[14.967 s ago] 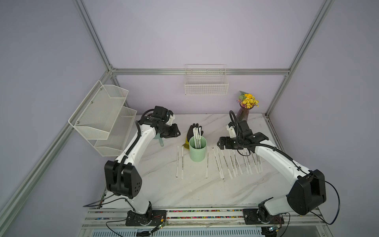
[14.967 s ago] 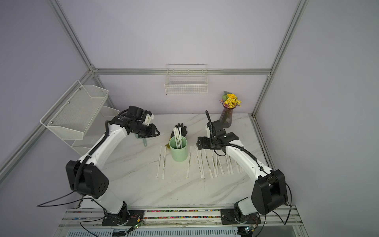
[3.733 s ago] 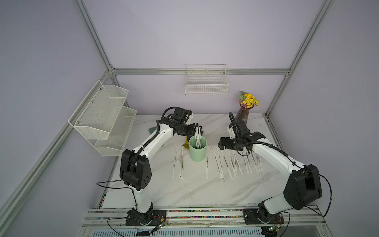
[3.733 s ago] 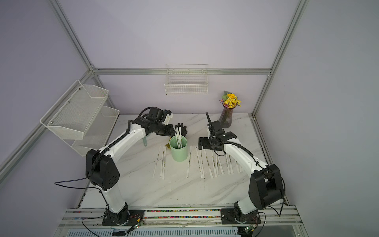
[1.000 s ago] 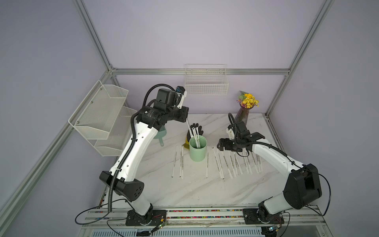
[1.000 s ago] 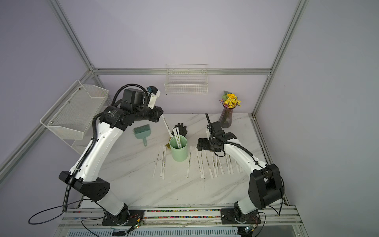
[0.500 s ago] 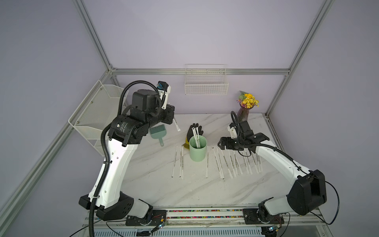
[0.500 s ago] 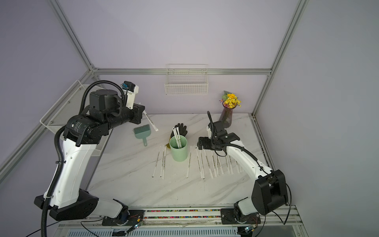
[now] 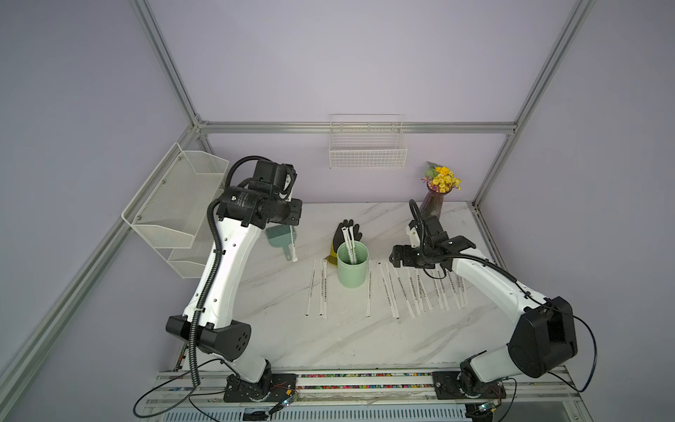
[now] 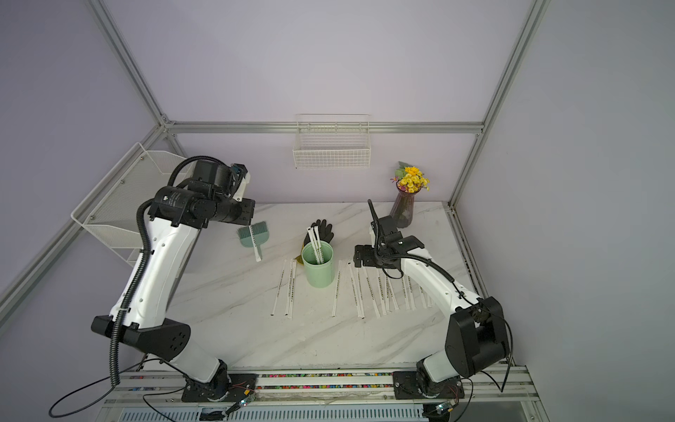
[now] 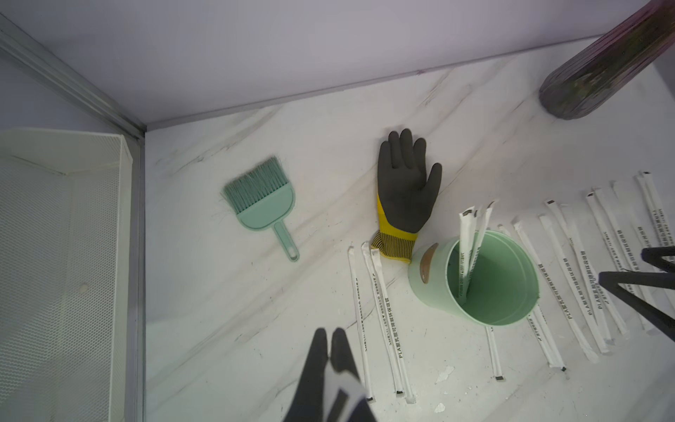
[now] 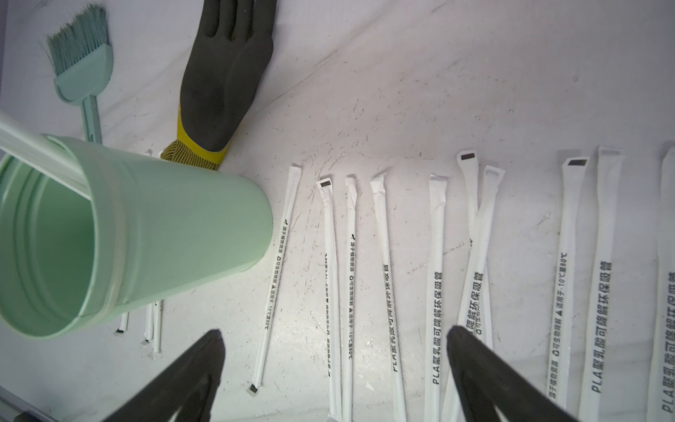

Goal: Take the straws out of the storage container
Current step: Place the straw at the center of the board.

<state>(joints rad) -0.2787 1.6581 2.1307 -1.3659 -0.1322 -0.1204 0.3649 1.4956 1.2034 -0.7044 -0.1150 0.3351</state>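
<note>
Straws [image 12: 437,255] lie mostly out on the white marbled table [image 9: 292,339]. They are thin, flat-ended paper-wrapped sticks with dark print, set in a loose row just beside the storage container [image 9: 351,272], a smooth mint-green cylinder standing upright. Two more lie on its other side, and what looks like two or three lean inside it, tops above the rim. The left gripper [image 11: 330,334] has its dark tapered fingers pressed together on one straw [image 10: 255,248], which hangs nearly upright above a small mint plastic brush [image 11: 263,204]. The right gripper [image 12: 334,334] is spread wide and grasps nothing, hovering over the laid row near the container. A black rubber-coated glove [image 11: 405,190] with a yellow knit cuff lies flat behind the container.
</note>
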